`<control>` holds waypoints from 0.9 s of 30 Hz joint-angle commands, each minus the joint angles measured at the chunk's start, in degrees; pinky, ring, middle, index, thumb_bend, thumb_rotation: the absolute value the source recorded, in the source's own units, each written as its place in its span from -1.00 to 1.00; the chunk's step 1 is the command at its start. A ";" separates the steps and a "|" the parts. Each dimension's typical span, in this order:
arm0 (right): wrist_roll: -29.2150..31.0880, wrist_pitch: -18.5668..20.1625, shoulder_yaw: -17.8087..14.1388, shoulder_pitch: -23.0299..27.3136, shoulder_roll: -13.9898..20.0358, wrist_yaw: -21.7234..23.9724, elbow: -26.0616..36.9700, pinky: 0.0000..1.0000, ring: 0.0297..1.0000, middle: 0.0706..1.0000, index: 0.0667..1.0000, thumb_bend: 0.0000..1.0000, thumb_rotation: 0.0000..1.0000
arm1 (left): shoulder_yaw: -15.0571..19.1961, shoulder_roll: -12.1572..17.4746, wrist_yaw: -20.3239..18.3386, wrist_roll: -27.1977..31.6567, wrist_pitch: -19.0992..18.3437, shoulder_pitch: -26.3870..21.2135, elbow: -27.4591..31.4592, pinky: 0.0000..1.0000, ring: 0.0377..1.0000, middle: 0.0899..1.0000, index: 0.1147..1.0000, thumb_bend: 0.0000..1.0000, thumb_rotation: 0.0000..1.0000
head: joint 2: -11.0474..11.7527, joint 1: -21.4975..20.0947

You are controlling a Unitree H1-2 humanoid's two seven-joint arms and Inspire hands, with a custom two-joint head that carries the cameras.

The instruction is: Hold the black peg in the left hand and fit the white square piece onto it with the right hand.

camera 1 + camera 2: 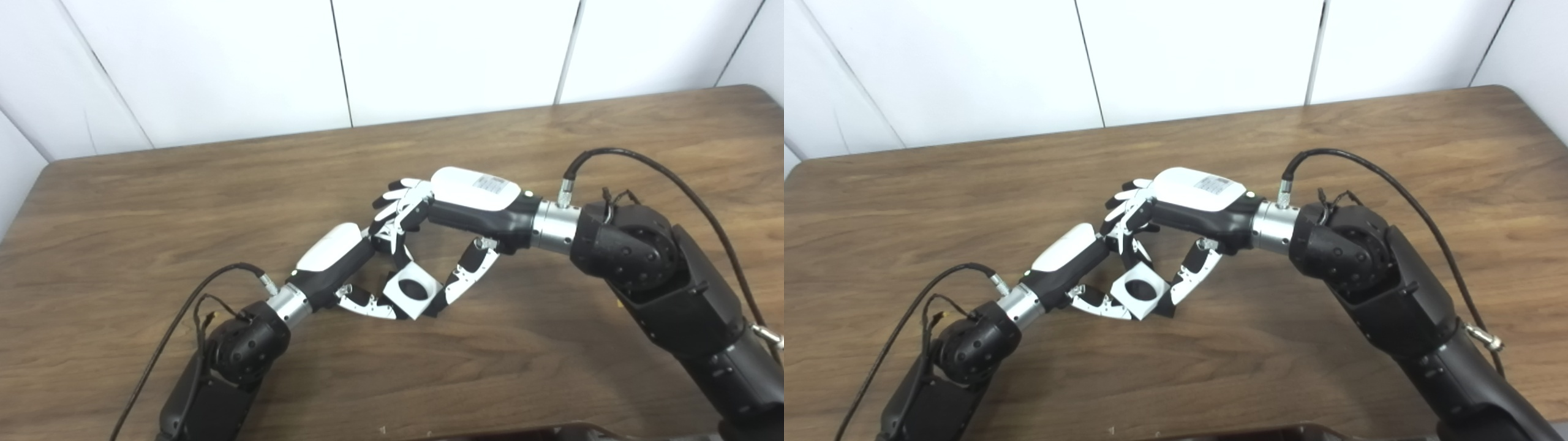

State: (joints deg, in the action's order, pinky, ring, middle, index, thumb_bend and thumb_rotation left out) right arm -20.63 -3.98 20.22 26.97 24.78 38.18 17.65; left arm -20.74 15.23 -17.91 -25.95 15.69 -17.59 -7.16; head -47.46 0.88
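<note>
Both hands meet low over the wooden table [184, 202]: my left hand pinches the black peg; right hand holds the white square piece [411, 291], its hole facing up. I'd align hole to peg before pressing

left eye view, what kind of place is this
Probably a lab or test room: a bare wooden table against plain white wall panels, with only the two robot hands, a black peg and a white square piece on it.
</note>
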 commanded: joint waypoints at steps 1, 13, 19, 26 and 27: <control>0.19 -1.24 -0.76 1.61 -0.60 -1.80 0.39 0.96 0.83 0.58 -0.12 0.03 -0.72 | -0.41 0.38 -0.66 -1.28 -2.38 -0.19 -0.11 0.63 0.92 0.82 -0.13 0.03 -0.82 | -0.06 0.04; -0.29 -1.29 -1.49 2.39 -0.86 -2.35 -1.01 0.97 0.82 0.57 -0.12 0.04 -0.72 | -0.34 0.39 -0.80 -1.05 -2.59 0.45 0.39 0.61 0.92 0.82 -0.14 0.03 -0.82 | -0.33 -0.09; -0.10 -0.44 -1.87 2.52 -0.80 -2.26 -1.22 0.96 0.81 0.56 -0.12 0.04 -0.72 | -0.40 0.38 -0.84 -1.02 -2.51 0.45 0.45 0.61 0.92 0.82 -0.14 0.03 -0.82 | -0.52 0.05; -0.24 -1.22 -1.84 2.17 -0.68 -2.41 -1.84 0.96 0.80 0.55 -0.12 0.04 -0.72 | -0.39 0.43 -0.87 -0.78 -2.81 0.44 0.52 0.61 0.92 0.82 -0.14 0.03 -0.82 | -0.70 0.07; -0.32 -1.34 -1.83 2.12 -0.66 -2.47 -1.90 0.95 0.80 0.55 -0.12 0.04 -0.72 | -0.38 0.44 -0.86 -0.75 -2.81 0.42 0.52 0.62 0.91 0.82 -0.14 0.03 -0.82 | -0.72 0.07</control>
State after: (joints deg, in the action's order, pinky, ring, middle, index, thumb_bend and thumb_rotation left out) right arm -20.95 -4.14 19.44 27.00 24.32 37.65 15.31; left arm -20.75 15.07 -17.78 -26.24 14.70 -17.38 -6.50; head -48.16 0.88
